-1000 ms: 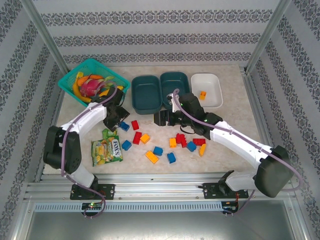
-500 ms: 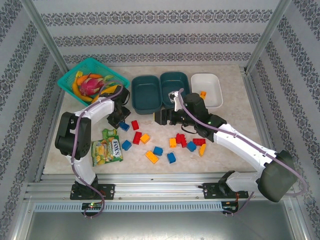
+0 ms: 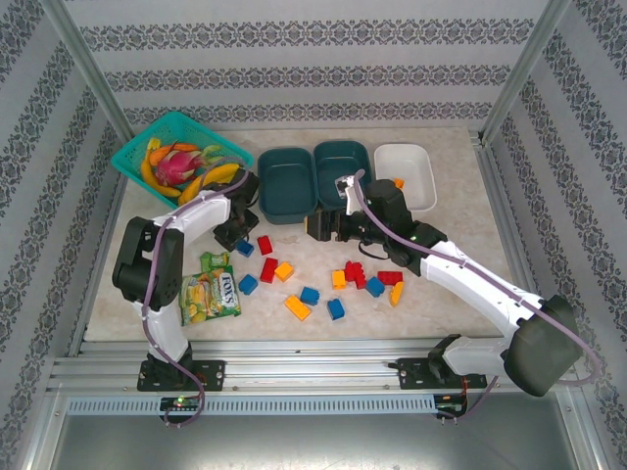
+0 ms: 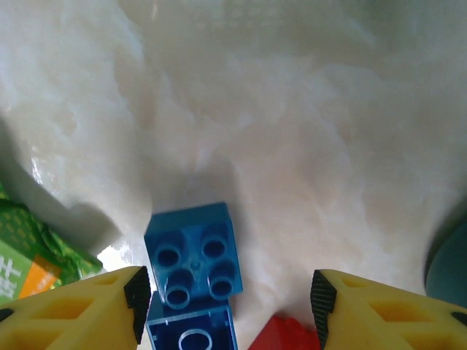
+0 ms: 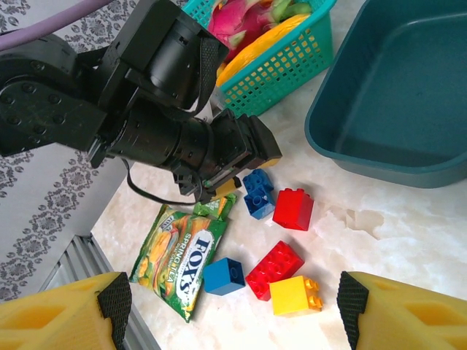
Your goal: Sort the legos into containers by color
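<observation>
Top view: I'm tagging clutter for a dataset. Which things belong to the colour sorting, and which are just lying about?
Job: legos, teal tub, second teal tub, white tub.
Lying about: fruit basket, green snack packet.

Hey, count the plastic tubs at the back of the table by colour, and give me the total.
Dark teal tubs: 2
White tub: 1
Total: 3
</observation>
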`<state>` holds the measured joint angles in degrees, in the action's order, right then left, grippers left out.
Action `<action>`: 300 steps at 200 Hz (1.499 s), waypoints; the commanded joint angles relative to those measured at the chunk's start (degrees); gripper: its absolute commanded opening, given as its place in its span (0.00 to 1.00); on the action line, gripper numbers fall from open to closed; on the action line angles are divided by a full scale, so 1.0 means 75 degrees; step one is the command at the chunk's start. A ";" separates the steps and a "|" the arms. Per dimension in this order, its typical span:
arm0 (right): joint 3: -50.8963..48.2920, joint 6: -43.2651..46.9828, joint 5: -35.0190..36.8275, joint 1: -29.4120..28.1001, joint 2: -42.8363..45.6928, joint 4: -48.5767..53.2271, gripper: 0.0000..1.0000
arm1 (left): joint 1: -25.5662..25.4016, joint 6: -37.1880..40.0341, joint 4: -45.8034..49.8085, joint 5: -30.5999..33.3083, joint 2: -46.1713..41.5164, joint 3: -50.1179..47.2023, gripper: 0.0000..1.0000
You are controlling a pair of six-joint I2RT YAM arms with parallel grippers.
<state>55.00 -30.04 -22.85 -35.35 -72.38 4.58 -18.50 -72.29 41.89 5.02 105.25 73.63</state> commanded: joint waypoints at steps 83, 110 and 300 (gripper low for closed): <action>-0.0092 -0.0206 -0.0204 0.0050 0.0073 0.0141 0.77 | -0.0428 -0.0253 -0.0069 0.1181 -0.0173 -0.0645 0.68; -0.0219 -0.0225 -0.0205 0.0050 0.0190 0.0172 0.77 | -0.0428 -0.0165 -0.0296 0.1186 0.0127 -0.0535 0.66; -0.0346 -0.0351 -0.0123 0.0100 0.0324 0.0187 0.77 | -0.0749 0.0467 -0.0133 0.2026 -0.0461 -0.0539 0.32</action>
<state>52.95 -31.75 -23.49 -35.33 -70.70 6.61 -22.61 -70.87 38.20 17.26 106.69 69.36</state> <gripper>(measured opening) 0.766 0.340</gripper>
